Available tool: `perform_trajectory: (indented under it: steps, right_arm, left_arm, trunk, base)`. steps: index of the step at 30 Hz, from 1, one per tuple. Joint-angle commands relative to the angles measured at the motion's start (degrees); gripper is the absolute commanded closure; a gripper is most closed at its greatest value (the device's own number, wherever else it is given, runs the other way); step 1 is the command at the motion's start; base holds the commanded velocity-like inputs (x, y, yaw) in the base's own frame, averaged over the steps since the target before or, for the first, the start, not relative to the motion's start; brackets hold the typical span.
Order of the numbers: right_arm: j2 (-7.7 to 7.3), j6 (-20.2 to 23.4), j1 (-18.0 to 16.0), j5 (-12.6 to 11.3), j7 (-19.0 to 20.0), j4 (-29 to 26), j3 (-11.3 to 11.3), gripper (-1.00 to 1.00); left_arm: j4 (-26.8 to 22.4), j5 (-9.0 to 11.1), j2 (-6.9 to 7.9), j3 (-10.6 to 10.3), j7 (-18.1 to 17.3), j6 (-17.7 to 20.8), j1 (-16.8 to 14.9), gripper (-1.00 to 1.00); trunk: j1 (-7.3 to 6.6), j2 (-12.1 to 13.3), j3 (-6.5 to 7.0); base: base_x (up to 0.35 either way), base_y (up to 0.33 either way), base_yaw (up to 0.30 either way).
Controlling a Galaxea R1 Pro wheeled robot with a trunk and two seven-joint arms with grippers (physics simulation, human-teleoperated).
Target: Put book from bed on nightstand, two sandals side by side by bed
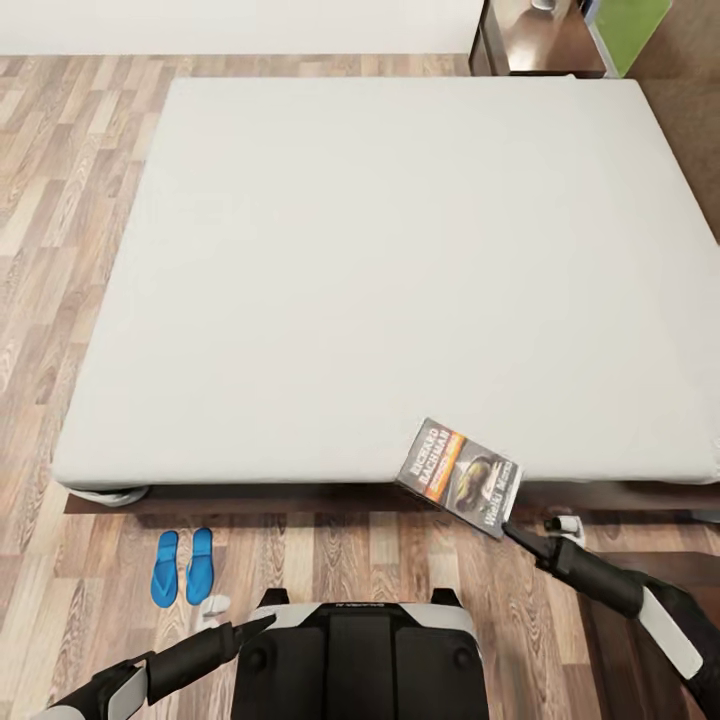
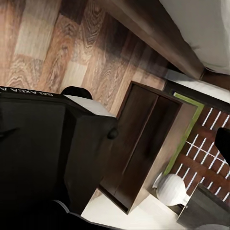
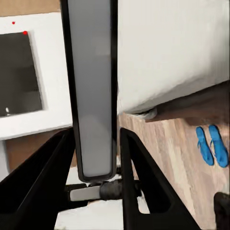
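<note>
The book, dark with an orange band, hangs tilted over the near edge of the bed, partly off the mattress. My right gripper is shut on its lower corner. In the right wrist view the book stands edge-on between the two fingers. The two blue sandals lie side by side on the floor by the bed's near left corner, and they also appear as the sandals in the right wrist view. My left gripper hovers just right of the sandals; its jaws are not clear.
One nightstand stands past the bed's far right corner. Another dark nightstand is at the near right beside my right arm, seen as the nightstand with a white lamp close by. Wood-plank floor runs along the bed's left side.
</note>
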Motion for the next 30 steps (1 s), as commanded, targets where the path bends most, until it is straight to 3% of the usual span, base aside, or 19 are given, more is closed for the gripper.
perform_trajectory:
  steps: [1,2,3,4,8,12,19,24,30]
  right_arm:
    - [-0.94,0.48,0.21,-0.55,1.11,6.15,0.44,1.00]
    - [-1.24,0.42,0.29,-0.52,1.50,9.58,0.45,1.00]
    - [-1.82,0.01,0.43,-0.46,2.27,19.85,0.51,1.00]
    - [-2.01,-0.85,0.49,-0.44,2.57,25.43,0.55,1.00]
    - [-2.28,-7.69,0.56,-0.39,3.02,33.92,0.69,1.00]
    - [-2.29,-11.05,0.58,0.57,3.11,35.61,0.78,1.00]
    - [-2.25,-15.38,0.58,15.31,3.10,36.54,0.69,1.00]
    - [-2.20,-17.04,0.58,17.99,2.93,36.79,0.72,1.00]
    - [-2.16,-17.38,0.58,18.31,2.75,37.11,0.70,1.00]
  left_arm:
    - [0.48,0.58,-0.14,-0.47,-0.03,0.43,-0.03,-1.00]
    - [0.76,0.55,-0.31,-0.50,0.08,0.42,-0.03,-1.00]
    - [1.44,0.49,-1.10,-0.57,0.33,0.20,-0.03,-1.00]
    - [1.73,0.47,-1.55,-0.60,0.44,-0.06,-0.03,-1.00]
    - [2.21,0.49,-2.17,-0.62,0.63,-0.69,-0.03,-1.00]
    - [2.31,0.51,-2.27,-0.66,0.66,-0.83,-0.03,-1.00]
    - [2.72,0.51,-2.30,-0.69,0.68,-0.87,-0.03,-1.00]
    - [3.70,0.49,-2.33,-0.71,0.75,-0.93,-0.03,-1.00]
    - [3.99,0.51,-2.38,-0.71,2.00,-1.53,-0.03,-1.00]
  trunk:
    - [-0.20,0.37,0.15]
    - [-0.42,0.77,0.33]
    - [-0.64,1.17,0.51]
    - [-0.86,1.57,0.69]
    - [-1.74,3.17,1.41]
    - [-2.62,4.78,2.13]
    - [-4.16,7.59,3.38]
    - [-5.25,9.59,4.28]
    - [-6.57,12.00,5.36]
  base:
    - [0.000,0.000,0.000]
    - [0.000,0.000,0.000]
    - [0.000,0.000,0.000]
    - [0.000,0.000,0.000]
    - [0.000,0.000,0.000]
    - [0.000,0.000,0.000]
    - [0.000,0.000,0.000]
    - [0.000,0.000,0.000]
    - [0.000,0.000,0.000]
